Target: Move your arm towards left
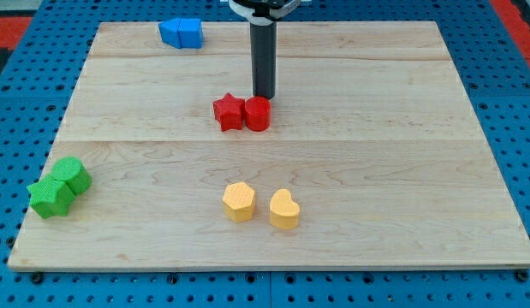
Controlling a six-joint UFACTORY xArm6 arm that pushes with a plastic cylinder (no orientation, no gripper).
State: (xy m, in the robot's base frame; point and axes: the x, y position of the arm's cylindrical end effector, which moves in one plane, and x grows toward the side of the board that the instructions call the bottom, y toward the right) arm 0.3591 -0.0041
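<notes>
Here my tip (263, 95) touches the red cylinder's (258, 113) top edge.

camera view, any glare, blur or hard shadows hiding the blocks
Camera view: even, soft light, no glare on the wooden board; blocks sharp, with only faint shadows; my tip stands clear just above the red cylinder, beside the red star; the rod's top is cut off.

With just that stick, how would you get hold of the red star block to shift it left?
I cannot grip; I push. My tip sits just above the red cylinder, which touches the red star on its right side. I would probably press the cylinder's right side, so it pushes the star leftward, where the board looks open.
</notes>
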